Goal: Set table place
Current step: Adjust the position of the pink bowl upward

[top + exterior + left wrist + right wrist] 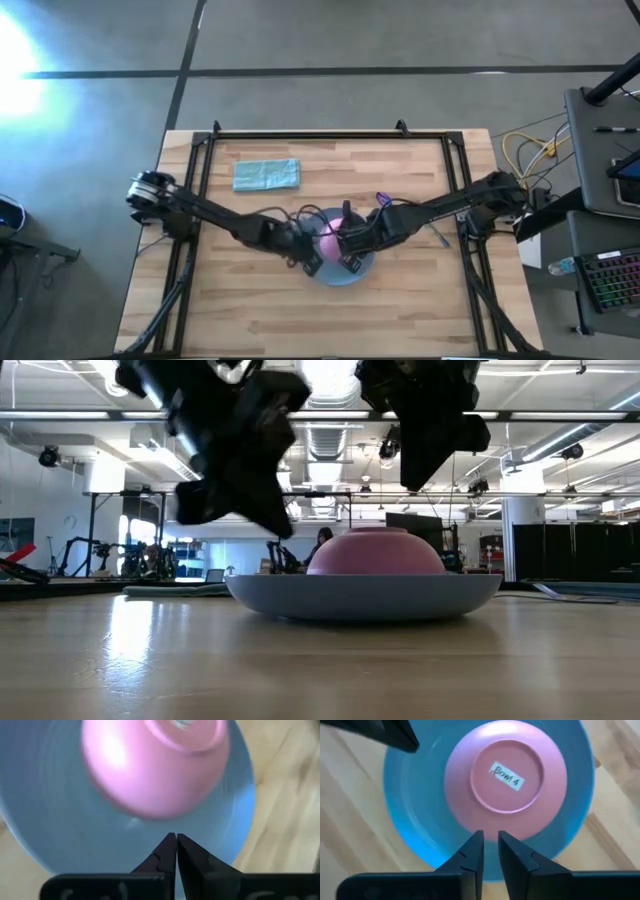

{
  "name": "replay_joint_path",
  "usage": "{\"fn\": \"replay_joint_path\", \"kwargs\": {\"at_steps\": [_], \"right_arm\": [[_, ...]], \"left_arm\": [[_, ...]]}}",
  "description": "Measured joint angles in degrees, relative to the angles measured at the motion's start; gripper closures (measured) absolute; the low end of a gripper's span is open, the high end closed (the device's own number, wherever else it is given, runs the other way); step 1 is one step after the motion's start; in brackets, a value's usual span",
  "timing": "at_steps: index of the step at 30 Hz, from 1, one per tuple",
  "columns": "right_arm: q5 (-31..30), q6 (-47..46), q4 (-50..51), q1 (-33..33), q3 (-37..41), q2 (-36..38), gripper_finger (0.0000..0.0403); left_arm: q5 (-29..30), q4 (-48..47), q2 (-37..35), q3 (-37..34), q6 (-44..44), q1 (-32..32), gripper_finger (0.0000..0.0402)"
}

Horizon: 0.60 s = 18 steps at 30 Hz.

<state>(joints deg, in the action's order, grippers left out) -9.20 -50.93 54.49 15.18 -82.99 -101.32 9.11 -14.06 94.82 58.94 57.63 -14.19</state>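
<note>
A pink bowl [328,243] lies upside down, rim down, on the round blue plate [352,276] in the middle of the table [250,310]. Its base bears a small label [506,776]. My left gripper [176,840] hangs shut above the plate's left part, tilted toward the bowl [145,775]. My right gripper [490,836] points steeply down over the bowl's right part, with a narrow gap between its fingers. In the low view both grippers [275,520] [420,475] are clear above the plate [360,595]. A purple piece [382,198] shows by the right arm.
A folded teal cloth [267,174] lies at the far left of the table. A slim pale item [438,238] lies right of the plate, under the right arm. Black rails [330,136] frame the tabletop. Bare wood lies along the near edge.
</note>
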Motion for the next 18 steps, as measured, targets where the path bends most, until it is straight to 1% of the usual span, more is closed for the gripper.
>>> {"fn": "replay_joint_path", "kwargs": {"at_steps": [3,4,7,9,12,15,18], "right_arm": [[-3.3,-3.3,0.2,-1.6,0.4,0.0,0.0372],[-4.0,-4.3,1.0,-2.3,0.5,0.0,0.0377],[-4.1,-6.2,4.0,-4.7,1.1,0.0,0.0388],[-2.9,-6.1,4.3,-6.3,2.3,-0.3,0.0392],[1.5,-5.0,2.8,-8.1,5.1,-1.4,0.0393],[4.0,-4.1,-1.1,-8.9,7.0,-1.6,0.0394],[4.9,-4.3,-3.5,-9.2,7.9,-1.6,0.0394]], "left_arm": [[0.4,4.3,-4.1,-6.9,5.5,0.4,0.0402],[0.7,4.3,-5.6,-9.0,6.9,0.4,0.0402],[2.1,5.0,-9.9,-13.6,10.5,-0.4,0.0402],[3.4,4.0,-12.7,-15.7,11.4,-0.7,0.0402],[4.9,4.2,-15.6,-18.2,13.2,-0.7,0.0402],[6.3,4.1,-17.0,-19.4,14.6,-0.7,0.0402],[6.4,4.6,-17.1,-20.5,15.6,-0.7,0.0402]]}}
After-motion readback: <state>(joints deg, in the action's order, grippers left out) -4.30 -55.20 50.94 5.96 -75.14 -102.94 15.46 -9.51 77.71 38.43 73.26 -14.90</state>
